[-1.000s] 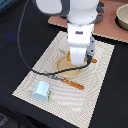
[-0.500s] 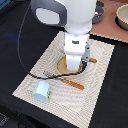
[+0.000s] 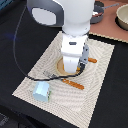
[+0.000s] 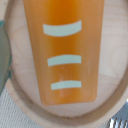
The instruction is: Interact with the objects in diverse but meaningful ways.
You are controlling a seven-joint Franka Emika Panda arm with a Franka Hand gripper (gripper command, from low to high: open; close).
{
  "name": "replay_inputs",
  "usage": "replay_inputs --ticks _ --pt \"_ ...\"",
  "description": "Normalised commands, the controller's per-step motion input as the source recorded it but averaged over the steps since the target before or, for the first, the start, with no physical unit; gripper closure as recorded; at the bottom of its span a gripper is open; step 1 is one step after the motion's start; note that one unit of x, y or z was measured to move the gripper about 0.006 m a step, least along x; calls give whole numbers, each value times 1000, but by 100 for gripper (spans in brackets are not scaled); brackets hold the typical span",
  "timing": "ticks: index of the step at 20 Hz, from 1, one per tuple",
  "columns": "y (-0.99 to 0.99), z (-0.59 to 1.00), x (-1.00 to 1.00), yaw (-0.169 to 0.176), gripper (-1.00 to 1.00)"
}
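We see the arm's white body hanging low over a round wooden plate [image 3: 62, 68] near the middle of the pale woven placemat [image 3: 100, 80], hiding most of it in the exterior view. The wrist view looks straight down on the yellow scored bread loaf [image 4: 63, 50], three pale score marks across its orange-yellow top, lying flat inside the plate's rim [image 4: 30, 107]. The fingers are spread wide and still opening. On the placemat, at about seven o'clock from the plate, the white-and-light-blue carton [image 3: 41, 91] lies apart from it. An orange-handled utensil [image 3: 75, 84] lies at about five o'clock, just beside the plate. A dark grey saucepan [image 3: 97, 12] sits at one o'clock, well apart on the bench.
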Motion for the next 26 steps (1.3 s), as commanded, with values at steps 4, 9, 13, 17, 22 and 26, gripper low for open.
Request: replay_inputs --ticks 4,9,13,17,22,26 --pt "-779 856 -101 0 -100" --pt "-857 745 -131 0 -100" --pt "-874 640 -146 0 -100" --pt "-846 304 -176 0 -100" --pt "-611 27 -212 14 -100" --pt "-469 -34 -261 22 -100"
